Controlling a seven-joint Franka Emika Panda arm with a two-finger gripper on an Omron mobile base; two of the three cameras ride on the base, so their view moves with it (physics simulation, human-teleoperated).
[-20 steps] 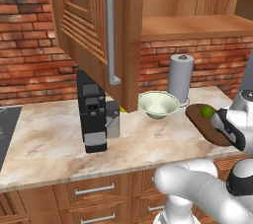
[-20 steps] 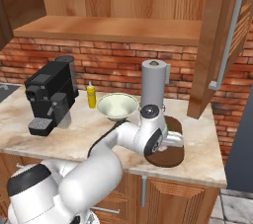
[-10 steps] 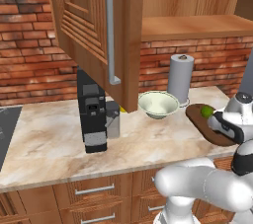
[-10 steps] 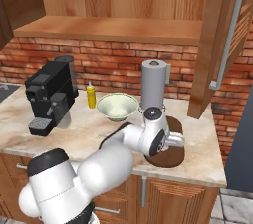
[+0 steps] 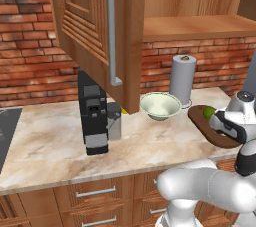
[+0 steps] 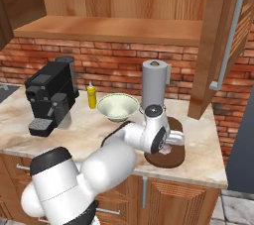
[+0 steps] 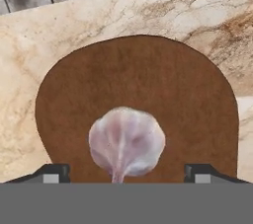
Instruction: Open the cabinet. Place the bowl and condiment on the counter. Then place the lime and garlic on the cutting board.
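With the garlic (image 7: 126, 141) seen on the cutting board (image 7: 138, 80) between the fingers (image 7: 126, 171), which are spread apart and clamped on nothing, a straight lift away from the surface (image 5: 50, 146) is advised so the bulb is not nudged.

I count one bench (image 5: 50, 151) with one board (image 7: 138, 85) on it. On the board I see one garlic (image 7: 126, 143) and one lime (image 5: 208, 113). There is one bowl (image 5: 160, 106), one yellow bottle (image 6: 92, 96), one paper towel roll (image 6: 154, 85) and one coffee machine (image 5: 93, 118). Overhead hangs one cabinet (image 5: 195, 1) with two open doors, one (image 5: 97, 26) on each side, and each door carries one bar handle (image 5: 112, 26). Below the bench I make out several drawer handles (image 5: 94, 192).
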